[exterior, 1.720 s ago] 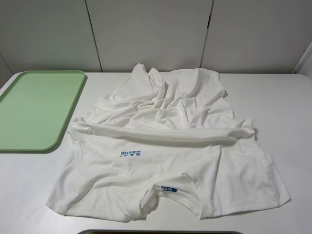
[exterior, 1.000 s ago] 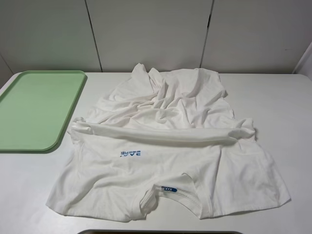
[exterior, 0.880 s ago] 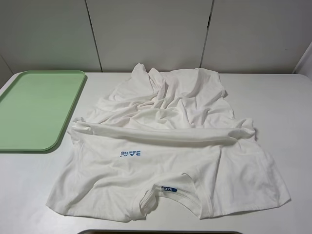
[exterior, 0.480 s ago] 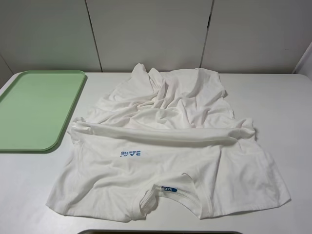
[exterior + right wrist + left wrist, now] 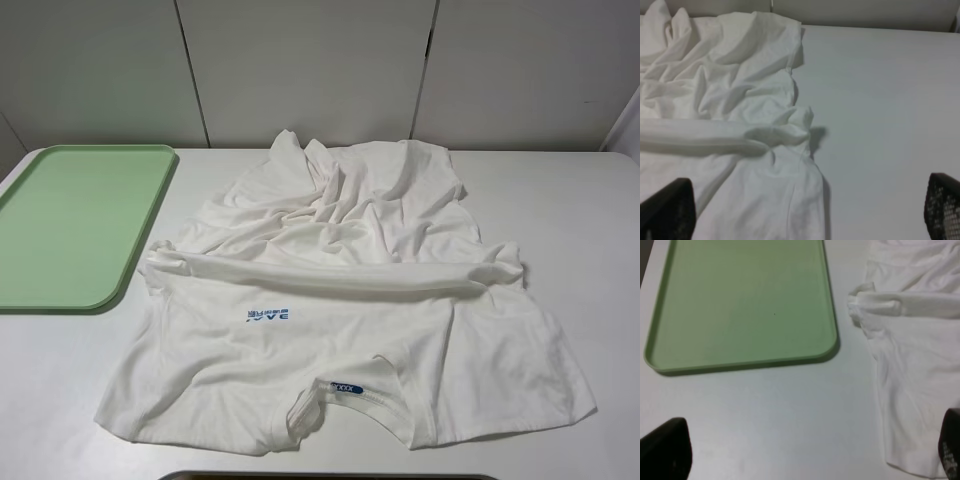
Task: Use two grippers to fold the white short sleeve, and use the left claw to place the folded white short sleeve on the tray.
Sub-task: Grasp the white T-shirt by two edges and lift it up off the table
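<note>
Tray [image 5: 70,225], pale green, lies flat at the left edge of the white surface [image 5: 570,200]. White short sleeve [image 5: 350,300] lies just right of it, apart from its rim, at the centre of the surface. Its collar is toward the camera, its hem half is bunched toward the wall, and a rolled crease runs from sleeve to sleeve. Blue lettering [image 5: 268,316] and neck label [image 5: 350,389] face up.

Both tools appear in the wrist views only. Left tool [image 5: 807,450] is released and spread wide over bare surface, with the tray corner ahead and the shirt's side edge at one tip; contact cannot be told. Right tool [image 5: 805,210] is likewise released, straddling the shirt's right sleeve edge and grasping nothing. Lettering and label show only in the exterior high view.

Against the earlier frames, shirt and tray lie unchanged.
</note>
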`<state>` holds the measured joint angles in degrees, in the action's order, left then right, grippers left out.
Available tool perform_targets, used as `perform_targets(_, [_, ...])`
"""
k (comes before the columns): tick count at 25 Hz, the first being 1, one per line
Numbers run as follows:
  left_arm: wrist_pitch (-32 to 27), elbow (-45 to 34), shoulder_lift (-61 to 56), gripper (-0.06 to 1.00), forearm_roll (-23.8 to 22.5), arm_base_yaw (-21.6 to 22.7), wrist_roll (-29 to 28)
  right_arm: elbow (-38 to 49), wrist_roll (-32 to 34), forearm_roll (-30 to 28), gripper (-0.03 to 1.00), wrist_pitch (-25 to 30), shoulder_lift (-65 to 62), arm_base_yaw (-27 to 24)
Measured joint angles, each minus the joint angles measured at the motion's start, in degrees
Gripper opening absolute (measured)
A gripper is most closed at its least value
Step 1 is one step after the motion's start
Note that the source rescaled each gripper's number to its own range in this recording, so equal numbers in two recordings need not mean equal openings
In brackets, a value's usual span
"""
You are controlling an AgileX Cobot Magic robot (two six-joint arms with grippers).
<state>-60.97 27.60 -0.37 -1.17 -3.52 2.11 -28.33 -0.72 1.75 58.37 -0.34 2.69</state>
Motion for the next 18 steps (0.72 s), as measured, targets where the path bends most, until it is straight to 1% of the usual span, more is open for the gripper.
perform_targets(15, [0.0, 0.0, 0.0, 0.98, -0.9, 0.0, 0.0, 0.0, 0.0, 0.0, 1.00, 0.0, 0.0, 0.0])
perform_targets(18, [0.0, 0.0, 0.0, 0.98, -0.9, 0.0, 0.0, 0.0, 0.0, 1.1, 1.00, -0.1, 0.0, 0.0])
